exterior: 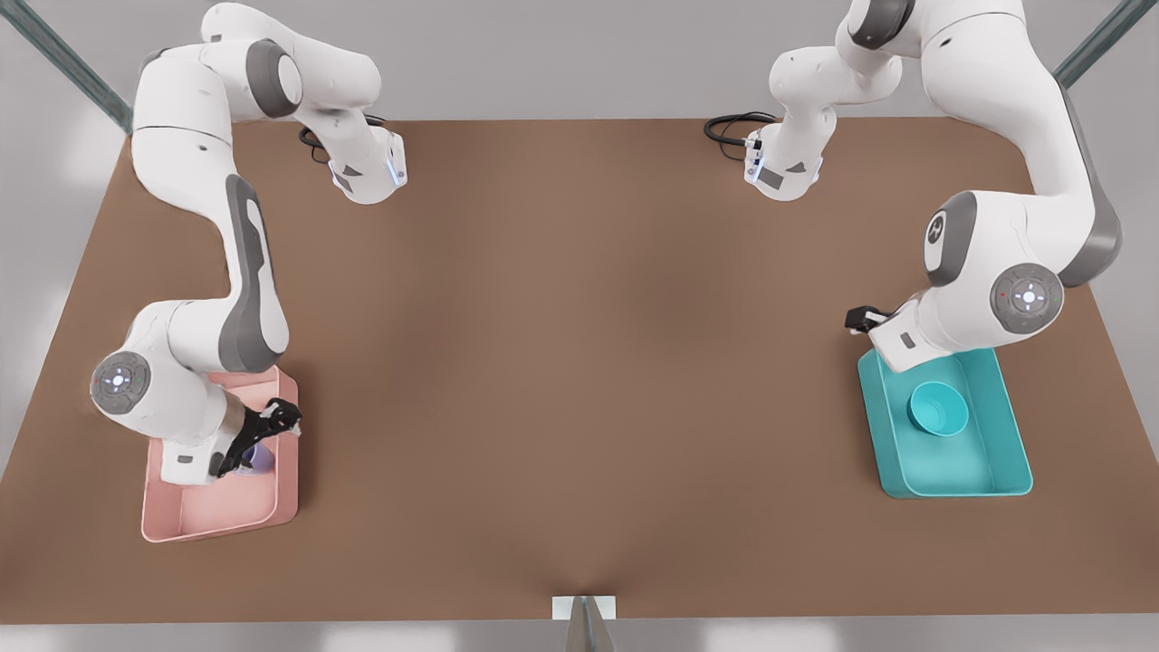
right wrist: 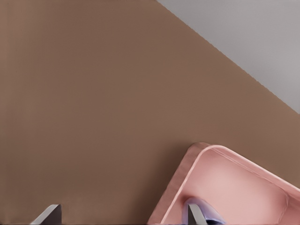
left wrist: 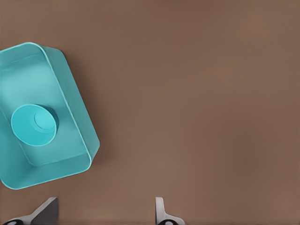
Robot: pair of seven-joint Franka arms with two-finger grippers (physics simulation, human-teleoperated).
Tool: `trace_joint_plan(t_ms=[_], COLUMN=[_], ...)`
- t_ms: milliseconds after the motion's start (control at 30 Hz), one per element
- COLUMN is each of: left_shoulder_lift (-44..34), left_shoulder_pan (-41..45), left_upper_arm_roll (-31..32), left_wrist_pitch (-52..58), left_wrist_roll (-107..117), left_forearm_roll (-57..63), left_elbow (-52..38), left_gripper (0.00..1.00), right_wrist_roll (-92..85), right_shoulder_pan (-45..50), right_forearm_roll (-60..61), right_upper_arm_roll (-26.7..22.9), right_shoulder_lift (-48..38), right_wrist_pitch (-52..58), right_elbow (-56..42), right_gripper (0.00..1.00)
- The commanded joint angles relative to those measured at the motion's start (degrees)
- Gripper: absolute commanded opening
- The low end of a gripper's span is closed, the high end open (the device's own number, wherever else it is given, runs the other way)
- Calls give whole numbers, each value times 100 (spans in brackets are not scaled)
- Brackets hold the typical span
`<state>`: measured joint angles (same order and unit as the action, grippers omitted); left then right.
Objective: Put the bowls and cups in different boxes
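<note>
Your right gripper (exterior: 263,439) sits spread over the cup (exterior: 261,460) in the pink box (exterior: 217,521). Your left gripper (left wrist: 105,211), fingers apart, hangs beside the teal box (exterior: 1000,471) holding the bowl (exterior: 938,408).

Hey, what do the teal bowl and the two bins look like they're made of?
The teal bowl looks like glazed ceramic or glossy plastic: smooth, plain, with a soft sheen; the render leaves it open. The teal bin and pink bin look like moulded plastic, going by their thin walls, rounded corners and even satin colour.

A brown table (exterior: 579,362) carries a pink box (exterior: 217,516) and a teal box (exterior: 987,475), apparently well apart.
</note>
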<state>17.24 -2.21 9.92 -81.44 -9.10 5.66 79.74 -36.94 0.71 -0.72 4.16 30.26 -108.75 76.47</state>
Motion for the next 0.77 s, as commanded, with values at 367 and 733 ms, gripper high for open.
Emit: trace_joint_plan(t_ms=[367, 733], left_shoulder_lift=[-2, -2], left_shoulder_pan=[-16, 1], left_upper_arm_roll=[10, 10], left_wrist_pitch=[427, 506], left_wrist_roll=[180, 180], left_forearm_roll=[-83, -83], left_elbow=[-28, -28], left_gripper=[100, 100], right_wrist_roll=[3017, 3087], right_shoulder_pan=[8, -36], right_forearm_roll=[-218, -192], right_upper_arm_roll=[-30, -38], right_shoulder_lift=[-2481, -2508], right_wrist_pitch=[2930, 2947], right_elbow=[720, 764], right_gripper=[100, 100])
